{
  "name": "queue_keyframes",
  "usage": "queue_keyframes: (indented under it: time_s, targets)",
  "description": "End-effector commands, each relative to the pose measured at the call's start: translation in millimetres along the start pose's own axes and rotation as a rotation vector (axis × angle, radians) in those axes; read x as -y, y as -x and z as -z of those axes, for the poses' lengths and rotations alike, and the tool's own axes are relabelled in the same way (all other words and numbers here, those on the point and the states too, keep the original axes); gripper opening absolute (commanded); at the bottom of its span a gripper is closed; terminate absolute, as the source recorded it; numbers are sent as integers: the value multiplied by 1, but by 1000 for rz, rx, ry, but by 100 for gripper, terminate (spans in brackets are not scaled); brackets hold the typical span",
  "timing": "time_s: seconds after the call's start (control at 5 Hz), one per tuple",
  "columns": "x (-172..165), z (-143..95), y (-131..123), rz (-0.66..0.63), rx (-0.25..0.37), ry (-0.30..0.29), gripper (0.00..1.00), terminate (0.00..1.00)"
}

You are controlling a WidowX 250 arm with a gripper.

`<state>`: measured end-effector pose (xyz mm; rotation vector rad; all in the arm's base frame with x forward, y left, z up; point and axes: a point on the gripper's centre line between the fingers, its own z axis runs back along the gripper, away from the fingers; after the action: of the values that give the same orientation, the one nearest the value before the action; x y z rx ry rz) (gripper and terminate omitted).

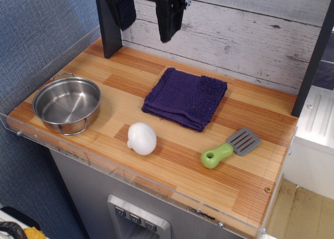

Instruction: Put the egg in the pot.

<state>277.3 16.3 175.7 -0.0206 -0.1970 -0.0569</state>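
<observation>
The claw point(147, 12) hangs at the top of the view, above the back of the bench point(172, 166), in front of the whitewashed plank wall point(250, 35). Its two black fingers point(169, 17) point down with a wide gap between them, and nothing is held in that gap. It is well apart from everything on the bench.

The egg point(142, 138) lies on the bare wood near the front edge, roughly in the middle of the bench's width. It is white and matte, resting on its side. It touches nothing else.

The pot point(67, 104) stands upright at the left end of the bench, close to the front left corner. It is shiny steel, with one wire loop handle at its far rim and another at its near rim. Its inside shows only bare metal. The egg is to the right of the pot, with a clear strip of wood between them.

A folded purple cloth point(186, 97) lies flat behind the egg, toward the wall, apart from it. To the right of the egg, a spatula point(230, 148) with a green handle and a grey slotted blade lies on the wood, handle toward the front and blade toward the back right.

A clear plastic rim point(31, 137) runs along the bench's front and right edges
</observation>
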Motion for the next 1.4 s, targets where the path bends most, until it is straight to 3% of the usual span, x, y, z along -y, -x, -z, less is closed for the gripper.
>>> queue_keyframes:
  time_s: [0.0,0.6,1.2]
  targets:
    - [-2,20,11,54,27,51,100,0]
    - [-1,71,52,59,-86,28,100,0]
    - [4,102,32,-2,-86,-49,100,0]
